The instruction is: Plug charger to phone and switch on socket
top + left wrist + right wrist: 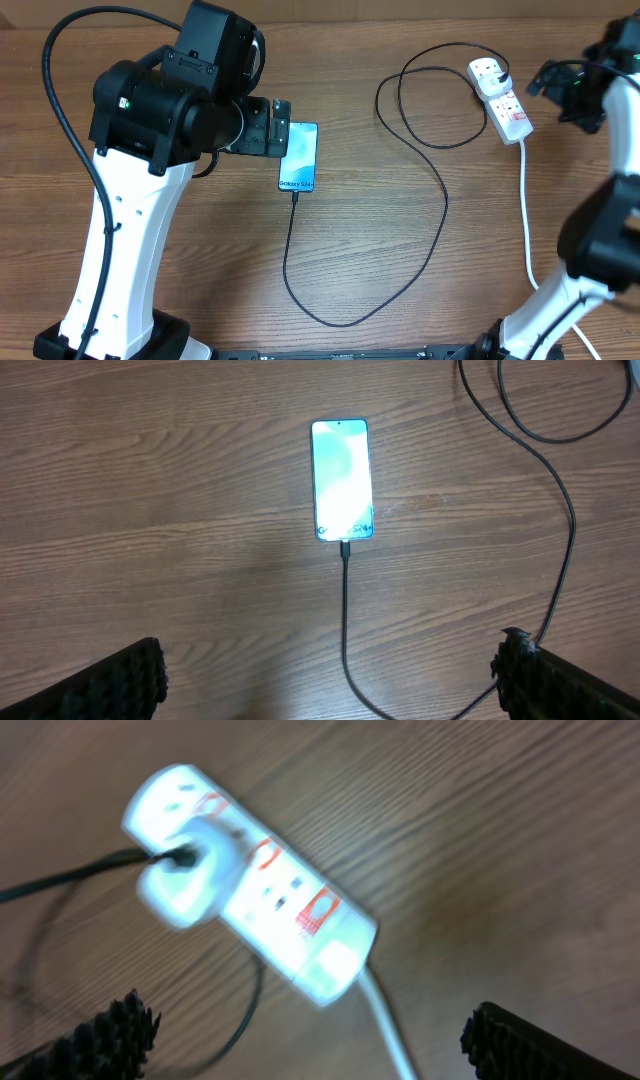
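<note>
The phone [299,156] lies flat on the wooden table with its blue-teal screen lit; it also shows in the left wrist view [342,479]. The black charger cable [440,180] has its tip in the phone's near end [345,549] and loops across the table to the white plug adapter [494,84], which sits in the white socket strip [508,108]. In the right wrist view the socket [285,920] and adapter [188,875] look blurred. My left gripper [330,680] is open and empty, just left of the phone. My right gripper [310,1040] is open and empty above the socket.
The socket's thick white cord [526,215] runs down the right side toward the table's near edge, close to the right arm's base [560,300]. The left arm's white base [120,270] stands at the near left.
</note>
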Controlling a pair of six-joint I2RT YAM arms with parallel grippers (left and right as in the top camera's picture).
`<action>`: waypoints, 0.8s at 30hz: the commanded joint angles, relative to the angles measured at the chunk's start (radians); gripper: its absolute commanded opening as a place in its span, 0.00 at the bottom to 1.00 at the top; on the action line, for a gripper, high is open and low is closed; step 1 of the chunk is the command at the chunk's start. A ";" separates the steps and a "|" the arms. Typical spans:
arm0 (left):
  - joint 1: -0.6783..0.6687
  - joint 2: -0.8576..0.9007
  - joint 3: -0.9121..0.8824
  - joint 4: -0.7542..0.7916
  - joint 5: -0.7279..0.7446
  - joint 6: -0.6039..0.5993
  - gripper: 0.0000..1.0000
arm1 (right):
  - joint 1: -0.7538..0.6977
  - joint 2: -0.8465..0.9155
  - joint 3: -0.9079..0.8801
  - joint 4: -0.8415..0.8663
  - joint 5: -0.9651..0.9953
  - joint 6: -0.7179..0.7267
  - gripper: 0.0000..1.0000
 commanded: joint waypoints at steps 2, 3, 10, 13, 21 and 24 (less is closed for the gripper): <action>0.000 0.002 -0.004 -0.001 -0.019 -0.013 1.00 | 0.014 -0.186 0.008 -0.119 -0.105 0.017 1.00; 0.000 0.002 -0.004 -0.001 -0.019 -0.013 1.00 | 0.014 -0.212 0.008 -0.152 -0.125 0.016 1.00; 0.000 0.002 -0.004 -0.001 -0.019 -0.013 1.00 | 0.036 -0.357 0.006 -0.355 -0.184 0.009 1.00; 0.000 0.002 -0.004 -0.001 -0.019 -0.013 1.00 | 0.072 -0.414 0.005 -0.418 -0.183 -0.025 0.97; 0.000 0.002 -0.004 -0.001 -0.019 -0.013 1.00 | 0.237 -0.563 0.005 -0.497 -0.183 -0.033 0.96; 0.000 0.002 -0.004 -0.001 -0.019 -0.013 1.00 | 0.312 -0.618 0.005 -0.525 -0.180 -0.033 0.97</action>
